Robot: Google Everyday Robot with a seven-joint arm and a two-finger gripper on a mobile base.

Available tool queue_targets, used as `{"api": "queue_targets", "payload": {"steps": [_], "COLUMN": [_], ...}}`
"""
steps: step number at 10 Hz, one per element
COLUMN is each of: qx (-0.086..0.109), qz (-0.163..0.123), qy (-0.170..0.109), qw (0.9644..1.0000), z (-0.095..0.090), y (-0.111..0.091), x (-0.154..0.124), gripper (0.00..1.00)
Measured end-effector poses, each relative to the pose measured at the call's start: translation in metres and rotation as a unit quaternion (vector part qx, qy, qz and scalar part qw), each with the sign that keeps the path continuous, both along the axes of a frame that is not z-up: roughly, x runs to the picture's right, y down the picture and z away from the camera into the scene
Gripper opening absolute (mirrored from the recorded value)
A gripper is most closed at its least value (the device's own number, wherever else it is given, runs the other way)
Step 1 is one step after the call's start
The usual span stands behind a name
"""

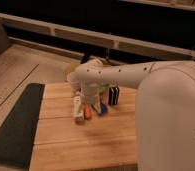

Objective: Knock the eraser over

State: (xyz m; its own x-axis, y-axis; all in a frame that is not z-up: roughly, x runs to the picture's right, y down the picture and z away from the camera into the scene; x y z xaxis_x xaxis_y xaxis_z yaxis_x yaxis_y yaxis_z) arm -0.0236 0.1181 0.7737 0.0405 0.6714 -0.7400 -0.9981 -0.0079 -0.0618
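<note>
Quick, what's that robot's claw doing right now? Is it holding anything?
Gripper: cannot tell whether it is open, closed or holding anything. It hangs low over the wooden table, beside the striped eraser, which stands upright.

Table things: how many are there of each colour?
Black-and-white striped: 1, the eraser
Blue: 1, the flat blue block
Orange: 1, the small orange piece
White: 1, the small white block
Green: 1, the green thing, half hidden
Total: 5
The pincer, not counted, hangs just left of the eraser.
</note>
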Motion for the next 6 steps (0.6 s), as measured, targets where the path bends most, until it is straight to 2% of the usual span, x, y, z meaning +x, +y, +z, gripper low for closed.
{"api": "queue_targets", "payload": {"steps": [4,6], "qx": [-0.001,-0.024], "qz": [-0.004,-0.03], "qy": [-0.005,0.007], "qw": [1.0,0.9993], "z": [-0.002,-0.003], "y": [0.002,0.022], "x": [-0.006,-0.014], "gripper": [0.65,0.65]}}
